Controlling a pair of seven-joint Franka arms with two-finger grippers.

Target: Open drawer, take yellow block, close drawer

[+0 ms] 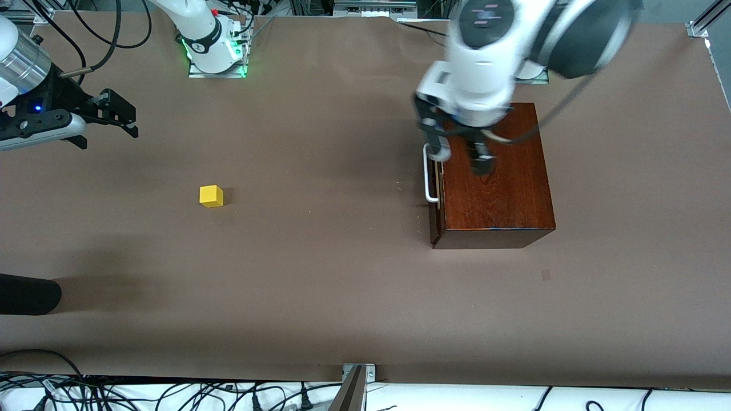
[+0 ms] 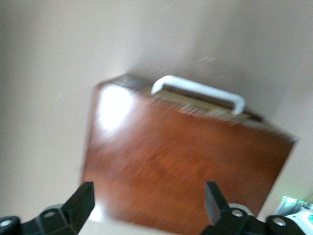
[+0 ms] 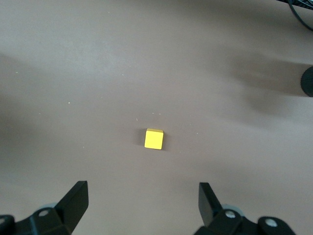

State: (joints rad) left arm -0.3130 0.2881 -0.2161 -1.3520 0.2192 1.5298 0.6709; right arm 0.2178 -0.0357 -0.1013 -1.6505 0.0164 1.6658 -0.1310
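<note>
Front view: left gripper [image 1: 460,157] spread, tilted over the drawer [image 1: 436,188].

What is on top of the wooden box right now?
Nothing rests on the wooden box; the left gripper hangs over it, fingers open. Part of the top is hidden by the arm.

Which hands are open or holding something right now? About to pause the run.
Left hand: open, empty, over the wooden box by the drawer's handle.
Right hand: open, empty; yellow block lies on the table.
</note>
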